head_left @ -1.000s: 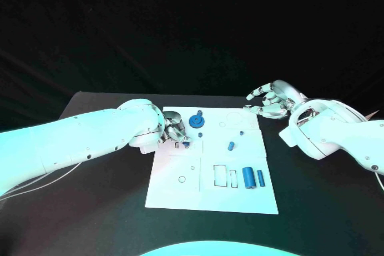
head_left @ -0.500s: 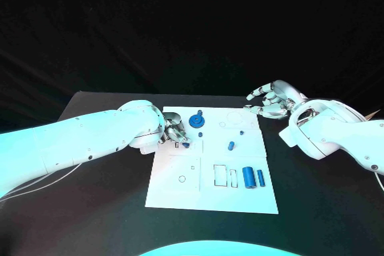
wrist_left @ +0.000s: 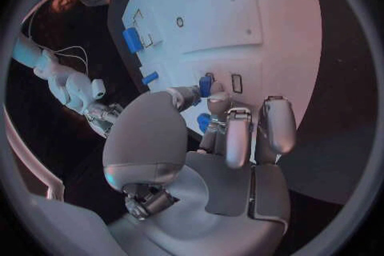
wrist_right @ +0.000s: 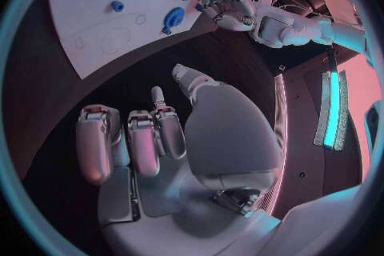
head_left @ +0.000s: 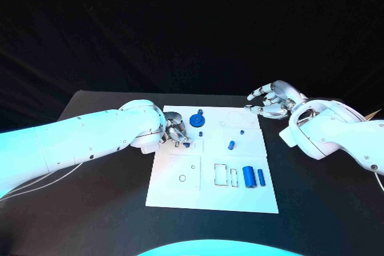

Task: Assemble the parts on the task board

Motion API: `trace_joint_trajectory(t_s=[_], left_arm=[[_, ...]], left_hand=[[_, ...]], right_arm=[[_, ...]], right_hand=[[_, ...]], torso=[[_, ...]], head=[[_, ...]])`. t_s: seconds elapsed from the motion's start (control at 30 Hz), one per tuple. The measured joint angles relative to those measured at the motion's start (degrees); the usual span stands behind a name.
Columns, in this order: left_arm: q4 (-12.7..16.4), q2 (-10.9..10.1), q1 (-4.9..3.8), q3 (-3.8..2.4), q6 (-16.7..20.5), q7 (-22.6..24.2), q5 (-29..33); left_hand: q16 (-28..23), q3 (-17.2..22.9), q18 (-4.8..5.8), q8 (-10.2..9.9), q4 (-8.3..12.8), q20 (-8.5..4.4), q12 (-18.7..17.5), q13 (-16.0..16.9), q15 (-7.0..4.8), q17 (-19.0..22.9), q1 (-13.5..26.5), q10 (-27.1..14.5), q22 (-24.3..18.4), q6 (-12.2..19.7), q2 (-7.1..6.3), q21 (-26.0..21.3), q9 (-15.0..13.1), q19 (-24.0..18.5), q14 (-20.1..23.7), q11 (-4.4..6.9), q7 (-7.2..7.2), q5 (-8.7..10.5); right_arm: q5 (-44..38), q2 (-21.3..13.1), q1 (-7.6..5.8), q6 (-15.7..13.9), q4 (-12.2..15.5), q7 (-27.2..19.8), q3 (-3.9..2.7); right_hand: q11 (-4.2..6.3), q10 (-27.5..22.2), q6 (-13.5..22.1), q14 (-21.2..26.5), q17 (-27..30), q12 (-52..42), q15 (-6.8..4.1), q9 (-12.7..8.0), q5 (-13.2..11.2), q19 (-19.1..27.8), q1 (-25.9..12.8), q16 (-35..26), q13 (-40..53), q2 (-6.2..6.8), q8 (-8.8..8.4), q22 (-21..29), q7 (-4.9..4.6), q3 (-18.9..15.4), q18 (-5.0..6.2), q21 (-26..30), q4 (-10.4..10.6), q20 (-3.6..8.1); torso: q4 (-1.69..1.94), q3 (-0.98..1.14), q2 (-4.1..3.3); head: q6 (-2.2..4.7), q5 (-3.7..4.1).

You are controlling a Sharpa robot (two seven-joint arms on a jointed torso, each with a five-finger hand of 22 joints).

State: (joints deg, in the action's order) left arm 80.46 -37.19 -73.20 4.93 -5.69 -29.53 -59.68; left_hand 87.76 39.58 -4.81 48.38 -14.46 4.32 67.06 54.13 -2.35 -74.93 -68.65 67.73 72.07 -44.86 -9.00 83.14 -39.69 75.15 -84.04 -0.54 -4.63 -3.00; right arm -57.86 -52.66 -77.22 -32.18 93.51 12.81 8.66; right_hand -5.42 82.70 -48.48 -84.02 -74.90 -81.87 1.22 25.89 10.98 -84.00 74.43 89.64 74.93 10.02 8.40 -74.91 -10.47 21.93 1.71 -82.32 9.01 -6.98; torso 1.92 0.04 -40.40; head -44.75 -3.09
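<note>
The white task board lies in the middle of the black table. My left hand rests over its far left part, where thumb and a finger pinch a small blue peg beside a small rectangular slot. The same peg sits at the fingertips in the head view. A blue gear-like part stands just right of the hand. A short blue piece lies mid-board, and two blue cylinders lie near the right edge. My right hand hovers off the board's far right corner, fingers apart, holding nothing.
Outlined slots and a small round hole mark the board's near half. Bare black table surrounds the board. In the right wrist view the board, the gear-like part and my left hand lie beyond my right hand.
</note>
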Motion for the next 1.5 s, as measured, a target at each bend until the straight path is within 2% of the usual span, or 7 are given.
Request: trace_joint_trajectory(t_s=[0.03, 1.0, 1.1, 1.2, 1.4, 1.47, 1.5], left_arm=[[0.0, 0.0, 0.0, 0.0, 0.0, 0.0, 0.0], [0.0, -0.2, -0.02, 0.03, -1.9, 0.1, -0.9], [-0.1, -0.1, -0.02, 0.03, -1.9, 0.1, -0.9], [-0.2, 0.0, -0.03, 0.03, -2.0, 0.1, -0.9], [-0.5, 0.3, -0.02, 0.08, -2.0, 0.0, -0.9], [-0.6, 0.4, -0.02, 0.08, -2.0, 0.0, -0.9], [-0.7, 0.4, -0.02, 0.08, -2.0, -0.1, -0.8]], left_hand=[[0.0, 1.0, 0.0, 0.0, 0.9, 0.0, 0.0, 0.0, 0.0, 0.0, 0.0, 0.0, 0.0, 0.0, -0.01, 0.0, 0.0, 0.0, 0.0, 0.0, 0.0, 0.03], [0.0, 1.1, 0.0, 0.1, 0.9, -0.01, 0.6, 1.1, 0.0, 0.0, 0.1, 0.9, 0.9, -0.1, -0.11, 0.3, 0.0, 0.8, 0.0, 0.13, 0.04, 0.05], [0.0, 1.2, 0.0, 0.1, 0.8, -0.02, 0.9, 1.3, 0.01, 0.0, 0.3, 1.0, 1.1, -0.2, 0.1, 0.5, 0.0, 0.8, 0.0, 0.27, 0.04, 0.05], [0.3, 1.6, 0.0, 0.5, 0.4, -0.32, 1.2, 1.8, 0.01, 0.0, 1.3, 1.6, 1.4, -0.3, 1.03, 0.5, -0.6, 1.1, 0.0, 0.24, 0.13, 0.17], [0.3, 1.8, 0.0, 0.7, 0.2, -0.31, 1.7, 2.5, -0.32, 0.0, 2.6, 2.2, 1.8, -0.4, 1.06, 0.7, -1.3, 1.5, 0.1, 0.43, 0.24, 0.18], [0.5, 1.8, 0.89, 0.9, 0.2, -0.31, 2.0, 2.7, -0.42, 0.0, 3.0, 2.5, 1.9, -0.5, 1.12, 0.9, -1.4, 1.5, 0.0, 0.46, 0.24, 0.18], [0.7, 1.8, 0.91, 1.1, 0.2, -0.3, 2.2, 2.9, -0.42, 0.0, 3.4, 2.8, 2.1, -0.9, 1.31, 0.9, -1.5, 1.8, 0.0, 0.64, 0.46, 0.18]], right_arm=[[0.0, 0.0, 0.02, 0.0, 0.0, 0.0, 0.0], [0.1, 0.0, 0.16, 0.0, -0.1, 0.0, 0.0], [0.1, 0.0, 0.17, 0.0, -0.1, 0.0, 0.0], [0.1, 0.0, 0.17, 0.0, -0.1, 0.0, 0.0], [0.1, -0.1, 0.17, 0.0, -0.1, 0.0, 0.0], [0.1, -0.1, 0.17, 0.0, -0.1, 0.0, 0.0], [0.1, -0.1, 0.17, 0.0, -0.1, 0.0, 0.0]], right_hand=[[0.0, 0.0, 0.0, 0.0, 0.0, 0.0, 0.0, 0.0, 0.0, 0.0, 0.0, 0.0, 0.0, 0.0, 0.0, 0.0, 0.0, 0.0, 0.0, 0.0, 0.0, 0.0], [0.0, 0.0, 0.0, 0.0, 0.0, 0.0, 0.0, 0.0, 0.4, 0.0, -0.3, 0.0, 0.0, -0.3, 0.0, 0.0, 0.0, 0.2, 0.0, 0.0, 0.2, 0.0], [0.0, 0.0, 0.0, 0.0, 0.0, 0.0, 0.0, 0.0, 0.5, 0.0, -0.3, 0.0, 0.0, -0.3, 0.0, 0.0, 0.0, 0.2, 0.0, 0.0, 0.2, 0.0], [0.0, 0.0, 0.0, 0.0, 0.0, 0.0, 0.0, 0.0, 0.4, 0.0, -0.3, 0.0, 0.0, -0.3, 0.0, 0.0, 0.0, 0.2, 0.0, 0.0, 0.2, 0.0], [0.0, 0.0, 0.0, 0.0, 0.0, 0.0, 0.0, 0.0, 0.4, 0.0, -0.3, 0.0, 0.0, -0.3, 0.0, 0.0, 0.0, 0.2, 0.0, 0.0, 0.2, 0.0], [0.0, 0.0, 0.0, 0.0, 0.0, 0.0, 0.0, 0.0, 0.4, 0.0, -0.3, 0.0, 0.0, -0.3, 0.0, 0.0, 0.0, 0.2, 0.0, 0.0, 0.2, 0.0], [0.0, 0.0, 0.0, 0.0, 0.0, 0.0, 0.0, 0.0, 0.4, 0.0, -0.3, 0.0, 0.0, -0.3, 0.0, 0.0, 0.0, 0.2, 0.0, 0.0, 0.2, 0.0]], torso=[[0.01, 0.0, 0.0], [0.01, 0.01, 0.01], [0.01, 0.01, 0.01], [0.01, 0.01, 0.01], [0.0, 0.02, 0.0], [0.0, 0.04, 0.0], [-0.01, 0.04, 0.0]], head=[[-0.01, 0.0], [-0.23, -0.23], [-0.27, -0.23], [-0.32, -0.23], [-0.45, -0.23], [-0.5, -0.22], [-0.52, -0.21]])
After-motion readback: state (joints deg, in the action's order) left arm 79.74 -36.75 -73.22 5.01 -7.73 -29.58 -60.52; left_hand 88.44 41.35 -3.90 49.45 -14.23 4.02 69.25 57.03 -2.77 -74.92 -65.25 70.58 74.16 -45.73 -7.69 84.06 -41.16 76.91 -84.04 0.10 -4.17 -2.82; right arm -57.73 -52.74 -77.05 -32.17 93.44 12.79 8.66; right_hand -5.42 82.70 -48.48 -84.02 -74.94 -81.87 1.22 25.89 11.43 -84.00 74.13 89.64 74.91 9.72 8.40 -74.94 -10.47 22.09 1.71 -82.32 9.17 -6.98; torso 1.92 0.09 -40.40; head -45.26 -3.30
